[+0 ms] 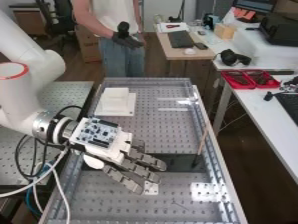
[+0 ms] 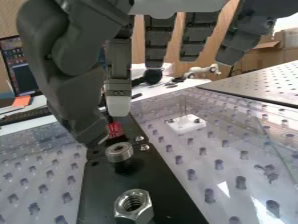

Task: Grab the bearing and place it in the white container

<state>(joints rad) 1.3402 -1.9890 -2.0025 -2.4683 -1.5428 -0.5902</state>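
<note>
Just beyond the thumb tip (image 2: 98, 134) and ahead of the fingers (image 2: 119, 102), the ball bearing (image 2: 120, 151) is located at the black plate (image 2: 96, 200). Finger state: extended, released. Advance fingertips-first until thumb and fingers should straddle the bearing's rim.

I see a white arm (image 1: 48, 59) banded with a red ring (image 1: 13, 78), and a dark grey hand (image 1: 123, 180). The bearing (image 2: 119, 152) shines silver, so does the nut (image 2: 134, 206), against a black strip (image 2: 159, 187). The bench (image 1: 100, 202) is grey, dotted in rows; the container (image 1: 116, 98) is white, the trays (image 1: 243, 87) red.
</note>
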